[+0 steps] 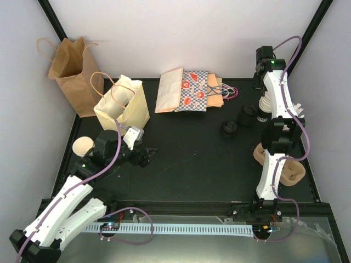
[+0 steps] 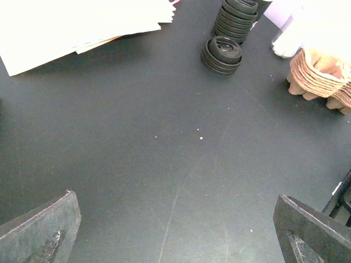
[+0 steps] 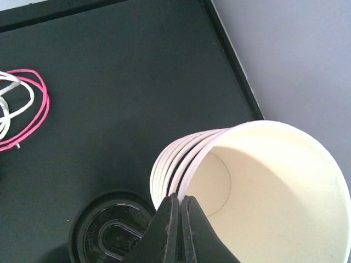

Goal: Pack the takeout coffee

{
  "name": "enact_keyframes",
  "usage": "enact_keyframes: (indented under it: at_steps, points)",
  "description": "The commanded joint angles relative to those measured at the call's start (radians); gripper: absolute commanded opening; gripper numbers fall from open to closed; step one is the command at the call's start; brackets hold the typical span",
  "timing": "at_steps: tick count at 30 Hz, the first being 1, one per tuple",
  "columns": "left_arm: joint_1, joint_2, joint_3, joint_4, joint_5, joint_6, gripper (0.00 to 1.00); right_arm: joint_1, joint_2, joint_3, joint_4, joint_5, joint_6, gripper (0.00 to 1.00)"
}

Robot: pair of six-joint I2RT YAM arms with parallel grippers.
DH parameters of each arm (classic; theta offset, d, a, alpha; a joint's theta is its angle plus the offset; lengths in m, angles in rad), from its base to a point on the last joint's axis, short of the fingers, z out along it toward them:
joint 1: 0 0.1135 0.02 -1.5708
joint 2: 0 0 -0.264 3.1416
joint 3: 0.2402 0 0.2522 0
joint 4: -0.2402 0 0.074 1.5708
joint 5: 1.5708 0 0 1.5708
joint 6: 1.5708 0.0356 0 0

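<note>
Nesting white paper cups [image 3: 263,181], tapered; rolled rims (cream inside)

The left gripper's [image 2: 174,197] dark fingers [image 2: 44,230] stand wide apart over the matte black desk [image 2: 109,142]. Ahead sit two stacks of round black plastic lids [image 2: 224,52], with brown moulded-pulp cup trays [image 2: 321,74] to their right and flat pale paper bags [image 2: 82,27] at the upper left.

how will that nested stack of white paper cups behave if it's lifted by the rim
Probably very light: the nested cups look like thin paper. The wall likely flexes or dents where the right end effector pinches the top rim. Several rims show, so the top cup alone may slide out and leave the rest behind, and the tapered stack could tip.
</note>
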Motion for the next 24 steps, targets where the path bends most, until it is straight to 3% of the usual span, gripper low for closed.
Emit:
enact_keyframes:
  at_steps: [1, 24]
  points:
    - [-0.008, -0.003, 0.005, 0.017, -0.013, 0.017, 0.99, -0.006, -0.043, 0.01, -0.014, 0.001, -0.015, 0.01]
    - [-0.02, -0.021, 0.003, 0.017, -0.013, 0.017, 0.99, 0.011, -0.044, 0.198, -0.16, 0.055, -0.022, 0.03]
